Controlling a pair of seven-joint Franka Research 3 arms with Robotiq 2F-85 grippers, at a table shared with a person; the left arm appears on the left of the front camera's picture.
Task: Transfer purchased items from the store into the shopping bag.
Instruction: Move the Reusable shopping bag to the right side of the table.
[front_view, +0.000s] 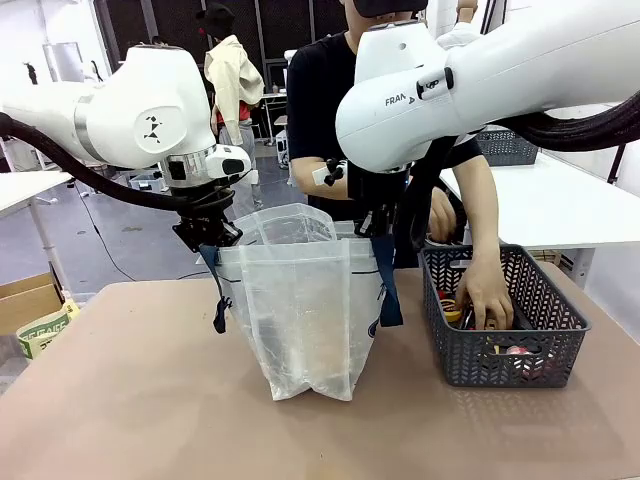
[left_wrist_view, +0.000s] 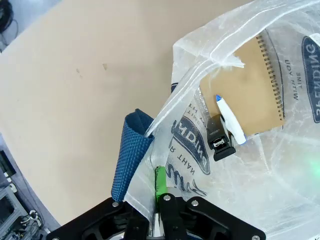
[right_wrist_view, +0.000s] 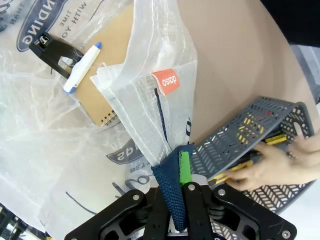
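- shopping bag: thin film that is looking light, soft and slippery. Judging it won't keep its mouth open unaided, so the best hold is at the top hem by the navy strap handles, where the woven strap is giving grip.
- It is standing upright mid-counter, translucent white, with a navy oval logo and an orange-red label at one seam.
- Lying inside: a kraft spiral notebook, a white pen with a blue tip, and a small black stapler-like item.
- left end effector: pinching shut on the bag's rim just beside a strap.
- right end effector: clamping shut on the opposite strap and hem, so the two are holding the mouth apart.
- store: a dark grey mesh basket just beside the bag. A person's hand is reaching into it among small yellow and red items.
- counter: a tan top carrying both.
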